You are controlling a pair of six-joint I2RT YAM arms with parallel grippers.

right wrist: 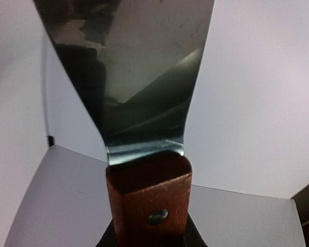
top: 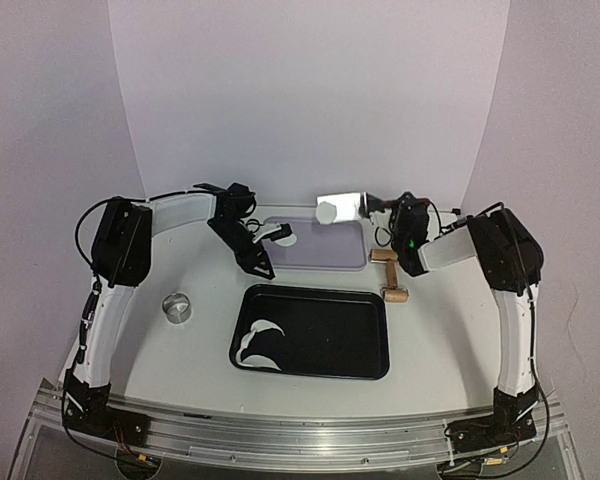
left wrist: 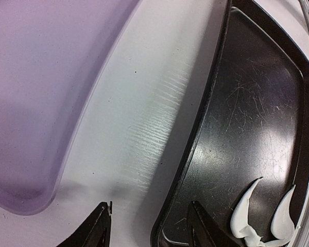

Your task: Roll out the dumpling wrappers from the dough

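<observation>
My right gripper [top: 398,224] is shut on the wooden handle [right wrist: 149,203] of a metal spatula [top: 346,206]. It holds the blade [right wrist: 139,67] in the air above the far edge of the purple tray [top: 325,258]. A round white dumpling wrapper [top: 327,211] lies on the blade. Another wrapper [top: 284,238] lies at the tray's left end, partly hidden by my left arm. My left gripper [top: 258,265] is open and empty, low over the table between the purple tray [left wrist: 36,103] and the black tray [left wrist: 193,154]. Curved dough scraps [top: 256,342] lie in the black tray; they also show in the left wrist view [left wrist: 250,216].
A wooden rolling pin [top: 389,276] lies on the table right of the purple tray, below my right gripper. A metal ring cutter [top: 178,306] stands at the left. The black tray [top: 330,368] sits at the front centre.
</observation>
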